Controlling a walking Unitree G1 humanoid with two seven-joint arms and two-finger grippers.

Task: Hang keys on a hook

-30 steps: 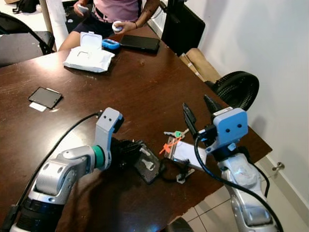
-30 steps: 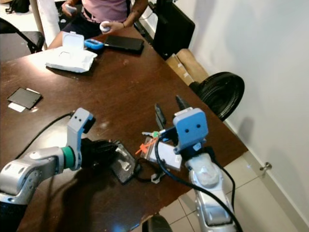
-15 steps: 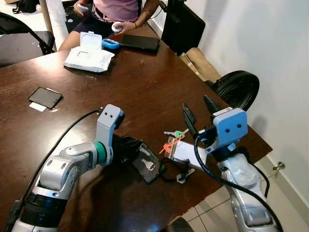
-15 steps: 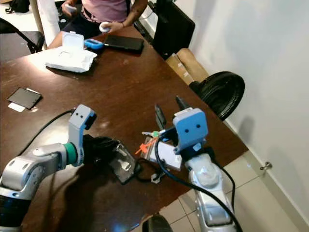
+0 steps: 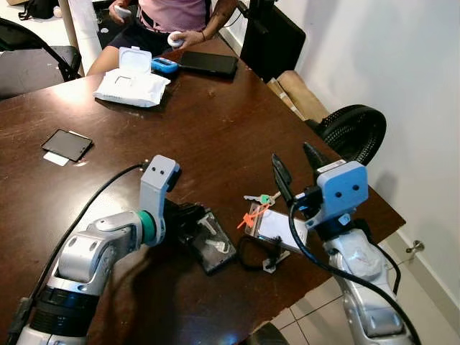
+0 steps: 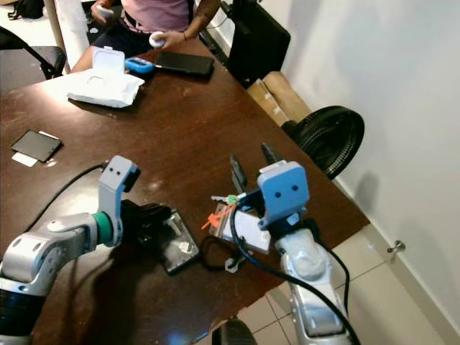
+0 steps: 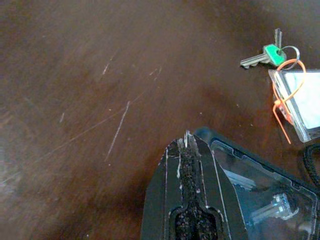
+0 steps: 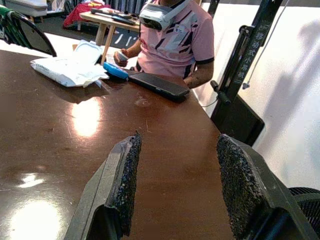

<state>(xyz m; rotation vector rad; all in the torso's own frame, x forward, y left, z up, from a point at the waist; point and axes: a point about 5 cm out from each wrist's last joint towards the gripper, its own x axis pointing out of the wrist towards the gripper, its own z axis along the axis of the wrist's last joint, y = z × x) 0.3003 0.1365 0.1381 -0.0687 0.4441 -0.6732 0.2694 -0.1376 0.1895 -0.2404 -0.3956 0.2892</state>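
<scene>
Low in the frame, left pincer (image 5: pixel 188 221) pressed shut, touching the clear plastic case (image 5: pixel 210 241) on the dark desk (image 5: pixel 208 136); right pincer (image 5: pixel 296 165) raised at lower right, fingers spread wide and empty. Just beyond, near centre, green-capped keys (image 5: pixel 260 199) flat beside a clear card holder (image 5: pixel 274 228) with orange tie. Farther, upper left, a wipes pack (image 5: pixel 133 81) before a seated person (image 5: pixel 180 18).

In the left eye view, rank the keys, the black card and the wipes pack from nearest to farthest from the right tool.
1. Keys: just left of the right tool, on the table.
2. Wipes pack: far side of the table, by the person.
3. Black card: far left part of the table.
</scene>
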